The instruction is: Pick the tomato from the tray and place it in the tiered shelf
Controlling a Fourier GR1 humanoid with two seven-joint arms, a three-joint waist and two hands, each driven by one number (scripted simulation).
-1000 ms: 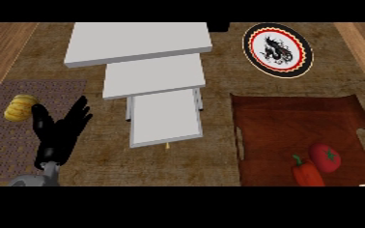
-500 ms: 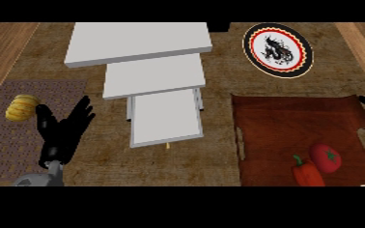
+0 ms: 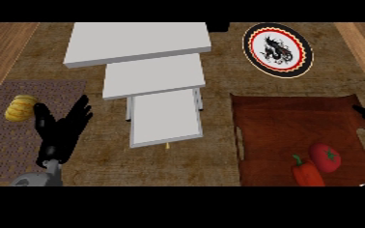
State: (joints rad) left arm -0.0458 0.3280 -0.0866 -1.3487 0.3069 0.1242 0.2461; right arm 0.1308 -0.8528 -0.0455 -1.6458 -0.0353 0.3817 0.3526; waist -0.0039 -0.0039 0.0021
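So far nothing is picked: the tomato (image 3: 325, 156) lies on the brown tray (image 3: 285, 121) beside a red pepper (image 3: 306, 173), well apart from the tiered shelf (image 3: 153, 72). My left hand (image 3: 63, 128) rests with fingers spread, holding nothing; I'd bring the right hand, just showing at the right edge, over the tomato.

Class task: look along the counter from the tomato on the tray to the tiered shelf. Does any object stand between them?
Nothing visible does. The tomato lies on the brown tray beside a red pepper; only bare counter separates the tray from the tiered shelf.
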